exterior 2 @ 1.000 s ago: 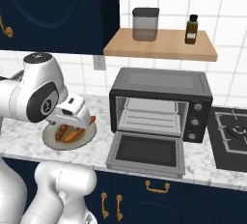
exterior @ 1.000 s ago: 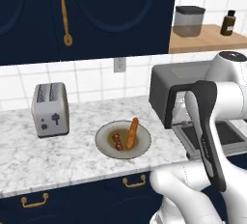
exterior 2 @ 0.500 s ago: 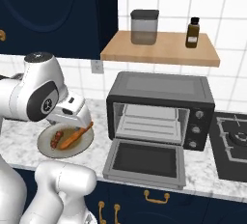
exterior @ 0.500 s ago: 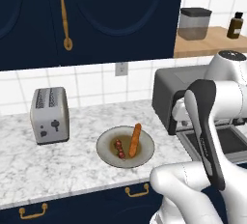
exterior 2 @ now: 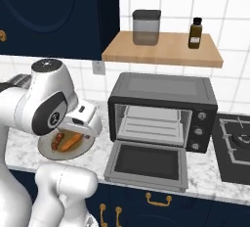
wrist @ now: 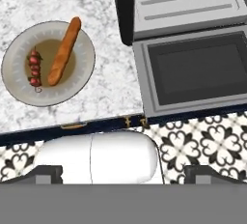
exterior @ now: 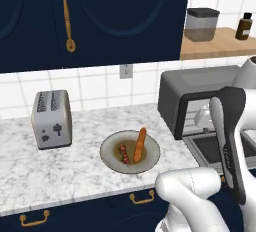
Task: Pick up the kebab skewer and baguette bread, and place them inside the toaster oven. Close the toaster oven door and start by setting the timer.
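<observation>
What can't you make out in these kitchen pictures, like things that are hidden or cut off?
- Plate, right base view: the arm covers its upper part and part of the kebab skewer and baguette bread.
- Toaster oven, left base view: the arm hides its right side and knobs.
- Toaster oven door, hand view: the right edge cuts it off.
- Knobs, right base view: markings too small to read.

arm (exterior 2: pixel 46 106): glossy white, rounded shells | joints: dark grey
</observation>
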